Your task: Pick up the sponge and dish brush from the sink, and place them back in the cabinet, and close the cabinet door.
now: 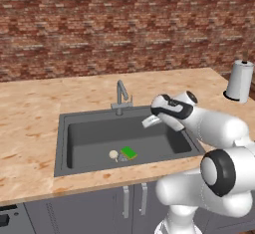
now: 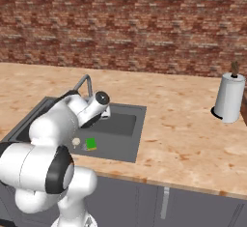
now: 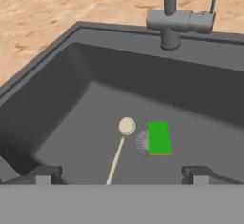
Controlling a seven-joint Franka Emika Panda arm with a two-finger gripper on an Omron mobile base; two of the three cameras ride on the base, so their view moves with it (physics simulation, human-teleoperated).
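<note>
Spread wide and holding nothing, my claw (image 3: 122, 173) hung above the sink (image 3: 57, 80). Between and beyond my fingertips (image 3: 45, 174), the sponge (image 3: 159, 138) lay flat on the basin floor beside the drain, the dish brush (image 3: 126, 126) just beside it, and the faucet (image 3: 169, 15) stood farther off.

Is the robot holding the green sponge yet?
No, the sponge lies flat on the sink floor beside the dish brush, and the open jaws are apart from it.
</note>
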